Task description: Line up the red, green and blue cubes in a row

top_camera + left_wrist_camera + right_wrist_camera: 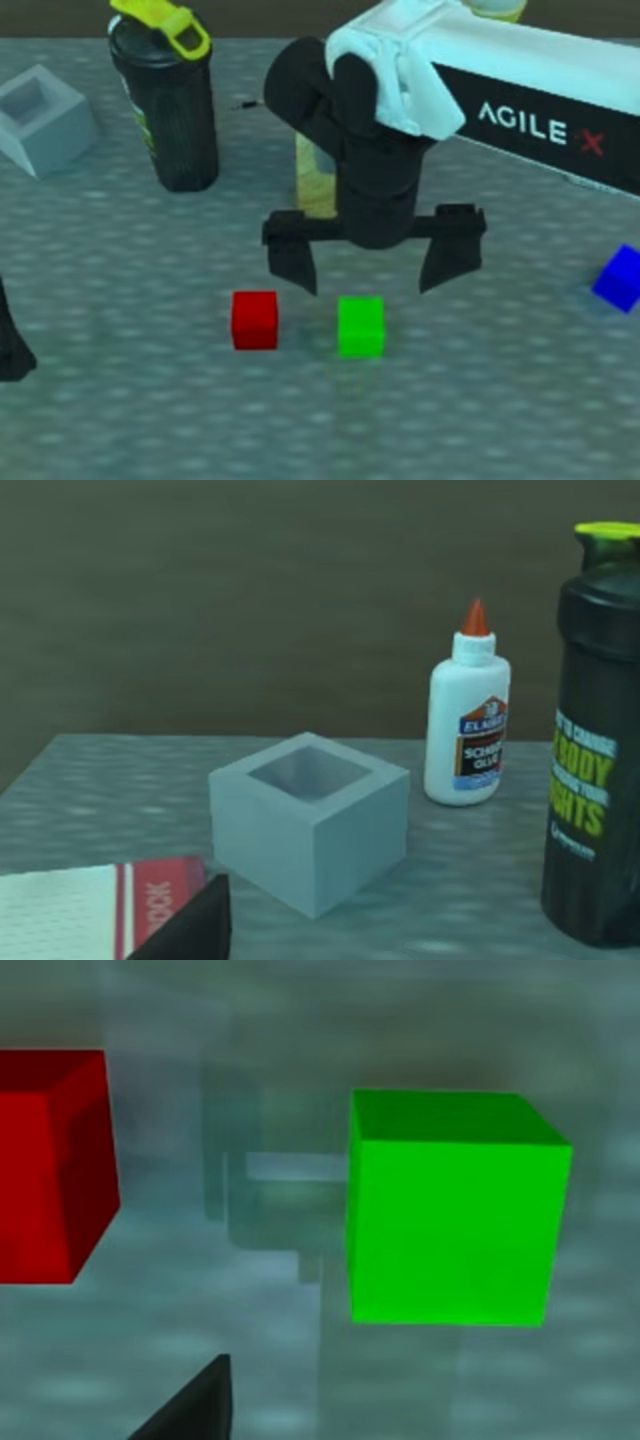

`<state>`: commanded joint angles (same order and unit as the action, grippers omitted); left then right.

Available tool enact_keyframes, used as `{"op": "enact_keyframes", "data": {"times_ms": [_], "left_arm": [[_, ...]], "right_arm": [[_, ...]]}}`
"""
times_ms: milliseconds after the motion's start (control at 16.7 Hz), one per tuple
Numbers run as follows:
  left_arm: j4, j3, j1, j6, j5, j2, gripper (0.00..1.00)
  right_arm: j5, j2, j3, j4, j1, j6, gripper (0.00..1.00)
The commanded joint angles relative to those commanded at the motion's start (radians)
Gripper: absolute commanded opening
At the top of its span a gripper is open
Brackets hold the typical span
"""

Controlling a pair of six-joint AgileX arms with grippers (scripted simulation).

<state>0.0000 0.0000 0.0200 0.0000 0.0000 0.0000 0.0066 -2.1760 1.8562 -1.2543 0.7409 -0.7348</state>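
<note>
The red cube [255, 320] and the green cube [361, 326] sit side by side on the table, a small gap between them. The blue cube [619, 277] lies apart at the right edge. My right gripper [370, 275] hangs open just behind the green cube, nothing between its fingers. In the right wrist view the green cube [455, 1210] and red cube [50, 1165] rest on the table, with one dark fingertip [195, 1405] showing. My left gripper [10, 350] is parked at the left edge.
A black shaker bottle with a yellow lid [165, 95] stands at the back left beside a grey hollow block [40, 118]. A glue bottle [467, 720] and a red-edged book [100, 905] show in the left wrist view. A yellowish object [315, 180] sits behind the right gripper.
</note>
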Motion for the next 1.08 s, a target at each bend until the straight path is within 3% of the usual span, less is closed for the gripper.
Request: {"op": "enact_keyframes", "data": {"times_ms": [300,840,1080], "left_arm": [[0.0,0.0,0.0,0.0,0.0,0.0,1.0],[0.0,0.0,0.0,0.0,0.0,0.0,1.0],[0.0,0.0,0.0,0.0,0.0,0.0,1.0]], "right_arm": [[-0.002,0.033,-0.065,0.024,-0.119,0.267,1.0],[-0.003,0.155,-0.277,0.11,-0.473,1.114,1.0],[-0.004,0.209,-0.363,0.147,-0.6,1.379,1.0]]}}
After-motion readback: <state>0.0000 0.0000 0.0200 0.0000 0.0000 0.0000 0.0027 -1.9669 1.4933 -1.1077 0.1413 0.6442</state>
